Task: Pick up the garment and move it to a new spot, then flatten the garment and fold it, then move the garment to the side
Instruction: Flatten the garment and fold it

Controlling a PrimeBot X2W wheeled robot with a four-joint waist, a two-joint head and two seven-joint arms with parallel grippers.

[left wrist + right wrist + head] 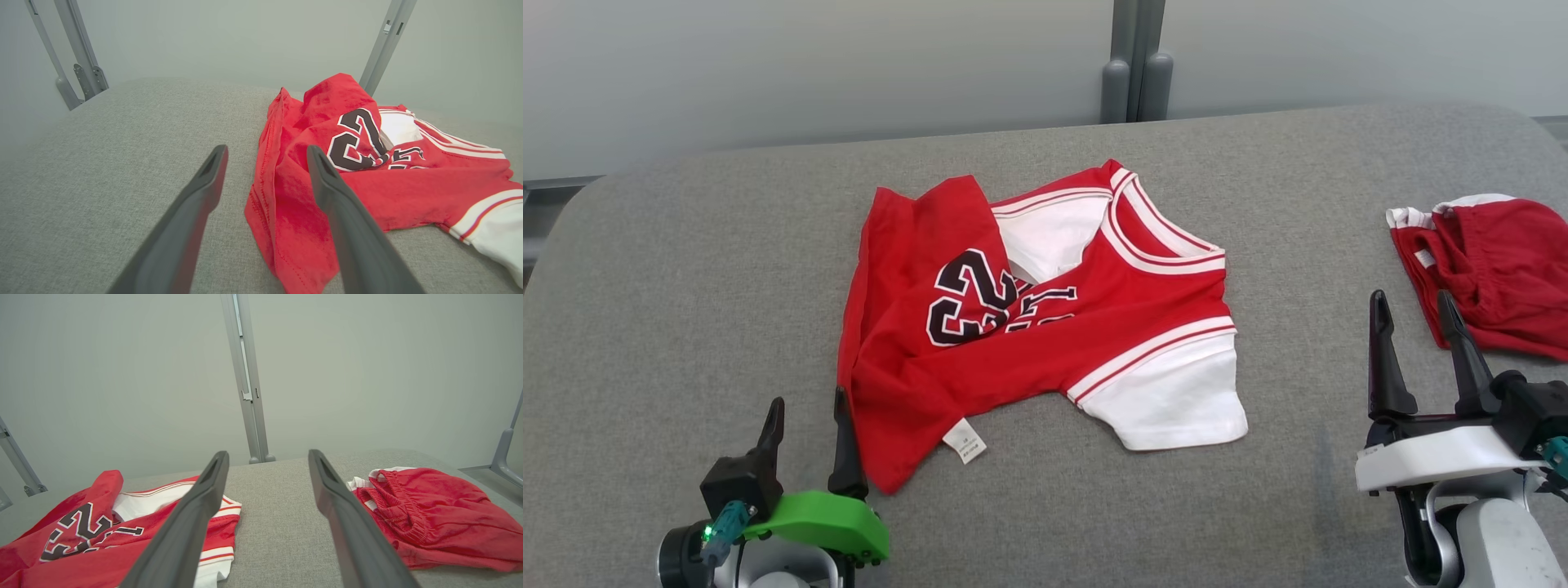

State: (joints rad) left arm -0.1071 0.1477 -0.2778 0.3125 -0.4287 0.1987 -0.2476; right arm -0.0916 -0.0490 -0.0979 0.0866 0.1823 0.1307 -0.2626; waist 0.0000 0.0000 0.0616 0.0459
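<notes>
From the head cam we see the red-and-white jersey (pixel 1045 327) lying rumpled mid-bench (pixel 686 269). The left pincer (pixel 809 398) is wide open and empty, right at the jersey's near-left hem. The right pincer (pixel 1411 298) is open too, holding nothing, beside some red shorts (pixel 1494 273).

Left wrist: fingers spread, one crossing the jersey's (pixel 408 183) edge.

Right wrist: spread fingers frame bare bench between jersey (pixel 81 539) and shorts (pixel 441 514).

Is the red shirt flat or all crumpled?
Crumpled: the red-and-white numbered jersey lies rumpled, a flap folded over its chest.

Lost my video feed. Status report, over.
Left gripper open at hem of rumpled red-and-white numbered jersey, holding nothing. Right gripper open, empty. Bunched red shorts lie right of jersey, apart.
</notes>
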